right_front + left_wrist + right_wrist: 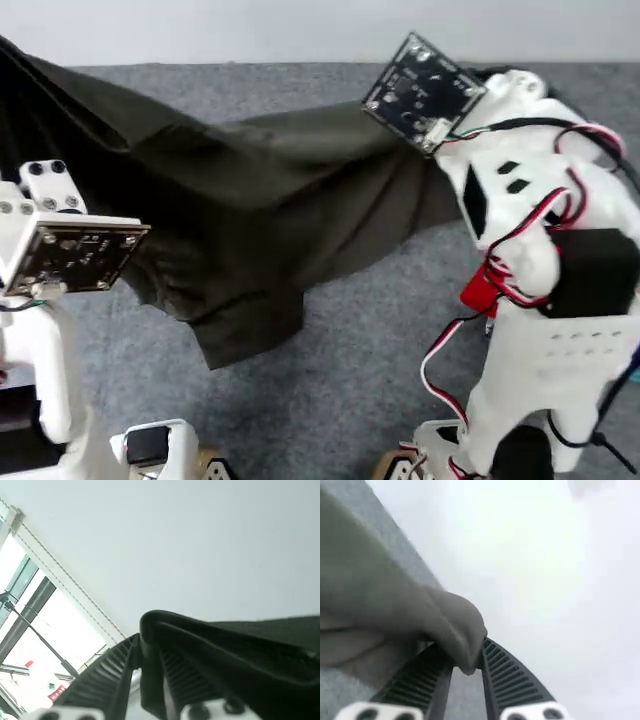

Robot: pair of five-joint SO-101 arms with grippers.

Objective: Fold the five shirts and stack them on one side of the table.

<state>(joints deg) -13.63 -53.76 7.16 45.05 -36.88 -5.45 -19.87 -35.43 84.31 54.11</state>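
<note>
A dark olive shirt point(250, 210) hangs stretched above the grey table, held up at two ends. In the left wrist view my left gripper point(150, 660) is shut on a fold of the shirt point(240, 645), raised toward the ceiling. In the right wrist view my right gripper point(467, 662) is shut on another bunched edge of the shirt point(395, 610). From above, the left arm point(60, 260) stands at the left and the right arm point(520, 260) at the right, the left fingers out of the picture and the right fingers hidden under the wrist camera.
The grey felt table point(370, 370) lies bare in front of the hanging shirt and between the two arm bases. A white wall runs along the far edge. A window point(30, 630) shows behind the left gripper.
</note>
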